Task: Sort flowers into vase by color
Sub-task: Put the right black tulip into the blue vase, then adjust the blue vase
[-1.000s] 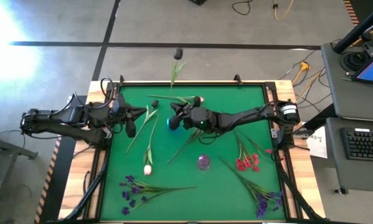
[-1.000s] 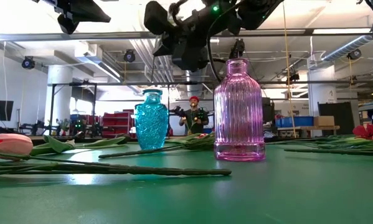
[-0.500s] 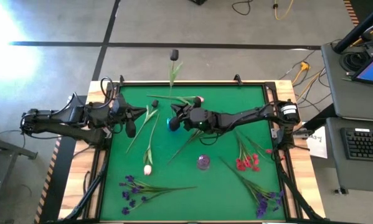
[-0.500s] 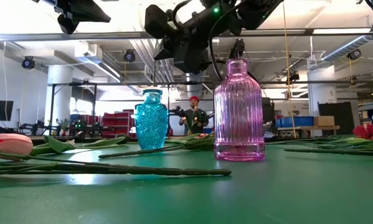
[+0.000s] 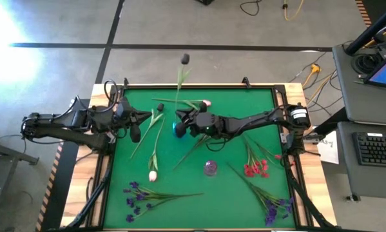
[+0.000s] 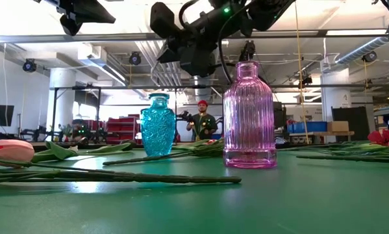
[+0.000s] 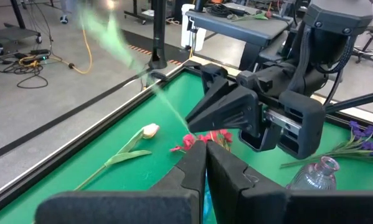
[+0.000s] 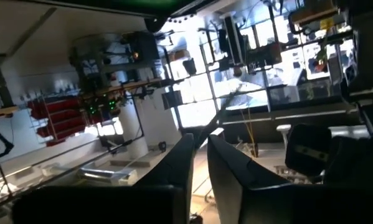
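Note:
My right gripper [image 5: 180,118] hovers above the blue vase [image 5: 178,129], shut on a long green-stemmed flower [image 5: 179,82]. The flower's dark-looking bud [image 5: 185,58] shows past the table's far edge. The left wrist view catches this stem [image 7: 150,93] as a green blur. A pink ribbed vase [image 6: 249,117] stands nearer the table's near edge. My left gripper [image 5: 135,132] waits shut on the table's left side. White-pink tulips [image 5: 153,175], red blossoms [image 5: 256,169] and purple blossoms [image 5: 135,196] lie flat on the green mat. My right gripper pinches the flower's green stem [image 7: 187,127] between its two fingers, low on the stem. The fingers lie across the stem. The flower is lifted clear and stands up out of the hold, bud uppermost. Its lower end is hidden by the gripper.
Another tulip [image 5: 187,102] lies along the far edge and a stem [image 5: 191,151] passes under the right arm. More purple flowers [image 5: 271,205] fill the near right corner. A bare patch of green mat [image 5: 199,212] lies near the near edge. A person [image 6: 202,122] stands far behind.
The held flower's top has swayed a little toward the table's left and back toward the right, while its lower part stayed in the right gripper. Both grippers have stayed nearly where they were.

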Action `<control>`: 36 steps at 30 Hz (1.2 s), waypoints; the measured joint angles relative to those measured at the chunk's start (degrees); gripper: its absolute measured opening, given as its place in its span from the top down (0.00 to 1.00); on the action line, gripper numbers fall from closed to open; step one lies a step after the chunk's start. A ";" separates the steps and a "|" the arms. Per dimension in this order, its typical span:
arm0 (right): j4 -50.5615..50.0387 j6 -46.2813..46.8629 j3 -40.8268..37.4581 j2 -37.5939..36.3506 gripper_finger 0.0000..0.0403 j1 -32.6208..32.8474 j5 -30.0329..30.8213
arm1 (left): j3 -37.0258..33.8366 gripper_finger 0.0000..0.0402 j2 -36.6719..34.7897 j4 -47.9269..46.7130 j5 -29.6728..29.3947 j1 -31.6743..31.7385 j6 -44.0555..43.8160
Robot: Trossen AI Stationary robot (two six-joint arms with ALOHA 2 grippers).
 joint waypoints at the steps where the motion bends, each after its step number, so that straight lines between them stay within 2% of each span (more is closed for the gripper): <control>1: -0.42 -0.05 0.00 0.00 0.88 0.00 -0.01 | 0.00 1.00 0.00 0.00 0.00 -0.02 0.00; 10: -3.44 -2.99 1.22 -0.21 0.81 -0.83 -0.05 | 0.00 1.00 0.00 -0.01 0.04 0.00 -1.25; 15: -2.67 2.54 2.86 -0.43 0.84 -0.92 1.15 | 0.00 1.00 0.00 0.00 0.02 0.00 -1.29; 19: 2.92 15.10 5.41 -0.63 0.86 -0.92 6.15 | 0.00 1.00 0.12 0.07 0.02 0.00 -1.31; 27: 15.95 42.32 11.78 -2.56 0.89 -1.09 20.46 | 0.00 1.00 2.73 3.75 0.04 -0.02 -2.66; 30: 16.09 52.41 13.25 -5.65 0.89 -1.03 24.94 | 0.00 1.00 4.12 7.62 0.02 0.03 -3.28; 33: 14.53 65.11 13.44 -9.43 0.89 -1.03 27.80 | 0.03 1.00 5.06 10.45 0.01 0.28 -0.14; 36: 5.26 81.25 13.44 -14.07 0.89 -1.03 28.94 | 1.19 1.00 6.03 10.60 -0.04 1.76 1.85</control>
